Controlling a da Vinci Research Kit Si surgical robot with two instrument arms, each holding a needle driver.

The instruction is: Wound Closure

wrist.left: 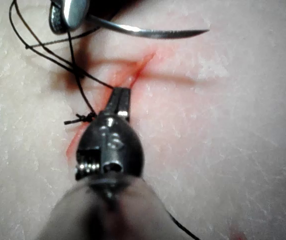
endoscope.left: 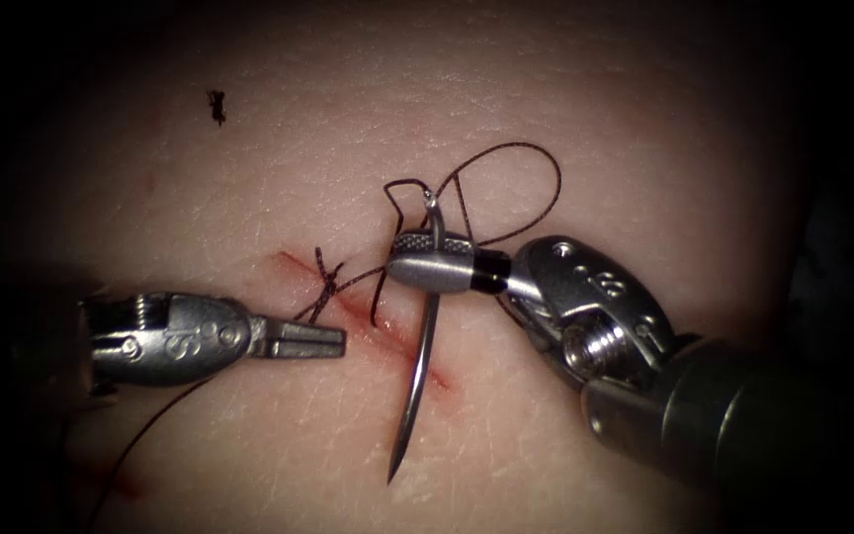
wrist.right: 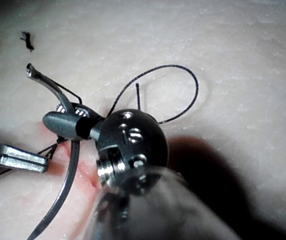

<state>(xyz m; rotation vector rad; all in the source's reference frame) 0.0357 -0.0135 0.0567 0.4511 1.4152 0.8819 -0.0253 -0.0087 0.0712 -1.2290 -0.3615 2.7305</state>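
My right tool (endoscope.left: 405, 259) comes in from the right, its jaws shut on the curved needle (endoscope.left: 425, 356) close to its tail end. The needle hangs free above the cut (endoscope.left: 373, 321), tip pointing down toward the tissue, not in it. Dark thread (endoscope.left: 531, 168) loops from the needle's tail behind the right tool. A tied knot (endoscope.left: 326, 284) sits on the cut's upper part. My left tool (endoscope.left: 333, 339) lies low on the cut's left side, jaws shut, holding nothing I can see. The needle (wrist.right: 68, 180) curves down from the right tool (wrist.right: 53, 120). The left tool (wrist.left: 121, 95) points at the cut (wrist.left: 140, 67).
Red fluid lines the cut (endoscope.left: 437, 381). A strand of thread (endoscope.left: 140, 440) trails from under the left tool toward the lower left. A small dark speck (endoscope.left: 216, 106) lies on the tissue far above the cut.
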